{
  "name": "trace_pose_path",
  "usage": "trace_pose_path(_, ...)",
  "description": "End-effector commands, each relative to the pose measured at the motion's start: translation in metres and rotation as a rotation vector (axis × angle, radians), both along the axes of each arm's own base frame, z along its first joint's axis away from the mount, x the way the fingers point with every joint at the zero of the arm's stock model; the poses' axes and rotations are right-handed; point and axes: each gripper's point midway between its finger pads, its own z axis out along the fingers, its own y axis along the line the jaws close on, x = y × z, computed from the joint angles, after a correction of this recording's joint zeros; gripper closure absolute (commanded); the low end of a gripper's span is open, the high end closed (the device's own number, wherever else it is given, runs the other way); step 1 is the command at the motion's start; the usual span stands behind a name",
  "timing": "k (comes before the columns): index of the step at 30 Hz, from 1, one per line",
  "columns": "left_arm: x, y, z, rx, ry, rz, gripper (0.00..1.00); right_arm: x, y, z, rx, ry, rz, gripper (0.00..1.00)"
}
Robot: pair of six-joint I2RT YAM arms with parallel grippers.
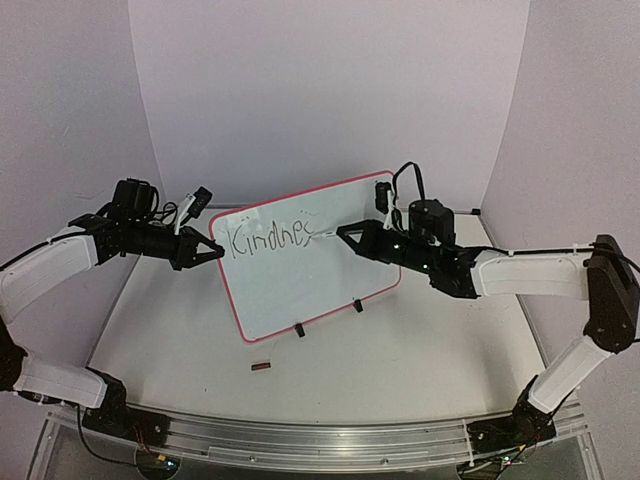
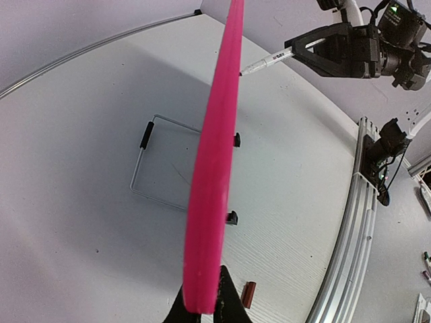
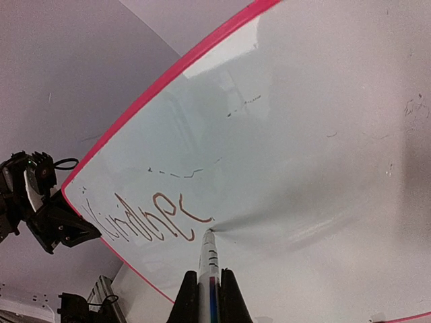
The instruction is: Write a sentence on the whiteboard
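One whiteboard (image 1: 300,285), shiny white with a red rim and two black clip feet (image 1: 299,331), is stood on the desk (image 1: 420,340). One sentence (image 1: 268,238) is begun top left in thin, uneven letters. Its left edge is pinched by the left jaws, that arm stretched level. One white marker (image 1: 325,236) is gripped by the right jaws, tip at the last letter.

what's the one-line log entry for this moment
left gripper: shut on whiteboard rim | right gripper: shut on marker | marker tip: on whiteboard | sentence: "Kindnes", unfinished
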Motion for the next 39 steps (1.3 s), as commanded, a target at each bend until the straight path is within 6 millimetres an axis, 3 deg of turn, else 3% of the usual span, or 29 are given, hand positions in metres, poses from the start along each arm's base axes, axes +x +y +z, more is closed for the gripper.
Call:
trace_pose_path(1, 0.005, 0.003, -0.016, 0.081, -0.007, 0.016, 1.00, 0.007, -0.016, 0.035, 0.033, -0.095, -0.082, 1.00)
trace_pose_path(11, 0.005, 0.004, -0.016, 0.082, -0.008, 0.017, 1.00, 0.001, -0.014, 0.046, 0.049, -0.112, -0.049, 1.00)
trace_pose_path(19, 0.005, 0.003, -0.016, 0.081, -0.006, 0.015, 1.00, -0.004, -0.028, 0.066, 0.069, -0.152, -0.083, 1.00)
trace_pose_path(39, 0.004, 0.003, -0.015, 0.079, -0.008, 0.013, 1.00, 0.014, -0.010, 0.053, 0.060, -0.123, -0.047, 1.00)
